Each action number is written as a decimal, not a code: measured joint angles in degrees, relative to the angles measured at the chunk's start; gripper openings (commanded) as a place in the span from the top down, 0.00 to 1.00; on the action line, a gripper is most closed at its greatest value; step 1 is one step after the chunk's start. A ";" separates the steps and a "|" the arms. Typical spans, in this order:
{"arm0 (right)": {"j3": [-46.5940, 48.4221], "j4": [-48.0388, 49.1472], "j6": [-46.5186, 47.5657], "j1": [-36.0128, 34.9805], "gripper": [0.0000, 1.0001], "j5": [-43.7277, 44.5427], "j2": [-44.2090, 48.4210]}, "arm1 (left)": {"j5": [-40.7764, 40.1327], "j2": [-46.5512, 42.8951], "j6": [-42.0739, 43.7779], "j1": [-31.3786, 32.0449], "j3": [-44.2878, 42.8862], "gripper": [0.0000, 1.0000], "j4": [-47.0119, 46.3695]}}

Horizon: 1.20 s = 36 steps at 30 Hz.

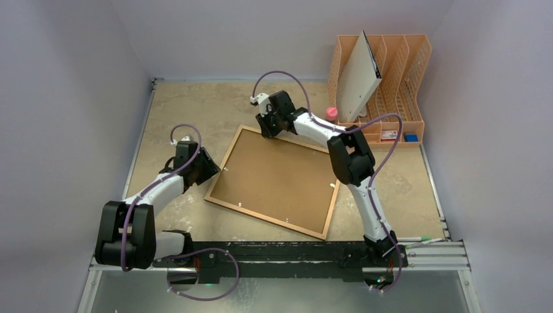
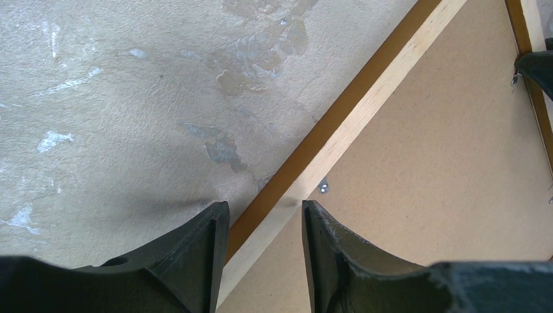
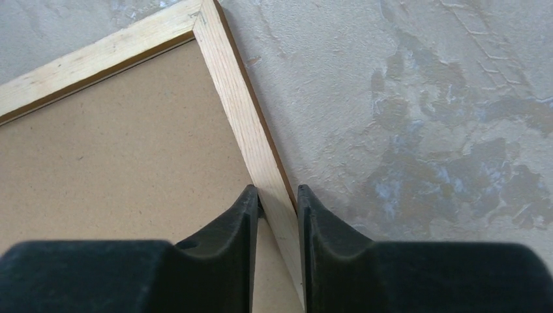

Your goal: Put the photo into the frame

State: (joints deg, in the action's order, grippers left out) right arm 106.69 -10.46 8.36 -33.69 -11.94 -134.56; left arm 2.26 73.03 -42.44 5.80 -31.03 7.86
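From above, we have the frame lying back up and skewed in the middle of the table. It is a thin pale wooden rectangle filled by a matte brown backing board, and whatever sits beneath that board is hidden. The left gripper is at the frame's left rail, and the right gripper is at its far corner. There is open tabletop on every side. Far right stands an orange lattice file organizer with a white panel leaning in it, well apart from the frame.

On to the left wrist. The left gripper has its black fingers half spread, straddling the frame. One finger is over the mottled, scuffed table and the other over the fibrous backing board. We cannot tell whether they press on the rail. A small metal tab sits just beside the rail.

Now the right wrist. The right gripper is narrow, with its fingers against both sides of the grained rail of the frame, pinching it just below the mitred corner. The backing board is on the inside and the blotchy table on the outside. The rail's lower run is cut off behind the fingers.
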 measured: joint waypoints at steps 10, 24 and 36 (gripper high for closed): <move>-0.07 0.28 0.04 0.07 0.63 -0.07 0.26 | -0.17 0.02 0.00 0.00 0.00 0.53 0.13; -1.27 0.48 -8.02 1.03 0.32 5.01 3.30 | -0.17 -0.02 0.00 0.00 0.00 0.53 0.20; -4.07 0.07 -7.06 0.79 0.20 6.23 3.30 | -0.17 -0.11 0.00 0.00 0.00 0.53 0.17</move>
State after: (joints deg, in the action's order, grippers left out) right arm 102.63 -10.39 1.30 -32.91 -5.72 -131.26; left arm 2.09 72.93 -42.44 5.80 -31.03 8.03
